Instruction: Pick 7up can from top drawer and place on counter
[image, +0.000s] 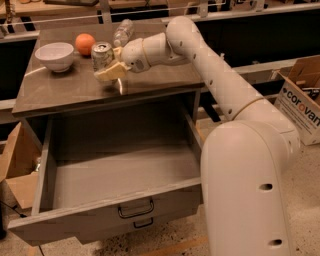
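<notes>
Gripper (107, 64) with tan pads is opening around the dented silvery 7up can (101, 54), upright at the glossy wood-grain counter (60, 92); the boxy grey top drawer (100, 210) is seen open.

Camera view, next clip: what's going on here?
The robot's single arm reaches over the counter, its gripper right at the upright 7up can, beside an orange and a white bowl. A clear bottle lies behind. Whether the can already rests on the counter is unclear. The top drawer below stands pulled out, with nothing visible inside.
</notes>
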